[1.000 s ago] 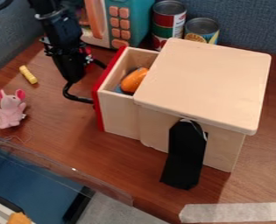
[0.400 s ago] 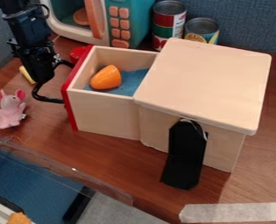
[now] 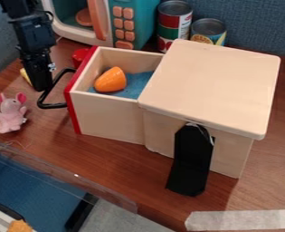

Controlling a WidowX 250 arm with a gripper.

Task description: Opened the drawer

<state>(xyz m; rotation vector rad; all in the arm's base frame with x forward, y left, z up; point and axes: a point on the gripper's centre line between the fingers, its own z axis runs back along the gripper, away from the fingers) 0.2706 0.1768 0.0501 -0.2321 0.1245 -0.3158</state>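
The wooden drawer point(image 3: 105, 115) with a red front stands pulled out to the left from its box point(image 3: 211, 90). Inside it an orange toy piece point(image 3: 111, 80) lies on a blue bottom. A black loop handle point(image 3: 52, 105) sticks out from the drawer's red front. At the upper left hangs my gripper point(image 3: 40, 84), pointing down just left of the handle; whether it touches the handle I cannot tell.
A pink plush toy point(image 3: 11, 113) sits at the left, with a yellow piece point(image 3: 25, 76) behind it. Behind the drawer are a red object point(image 3: 80, 56), a toy microwave point(image 3: 132, 25) and two cans point(image 3: 174, 20). A black strap point(image 3: 192, 163) hangs on the box's front.
The drawer has slid left out of the box, baring more of the orange piece and blue bottom. My gripper moved left with it, then shifted slightly relative to the handle, with the drawer nearly still.
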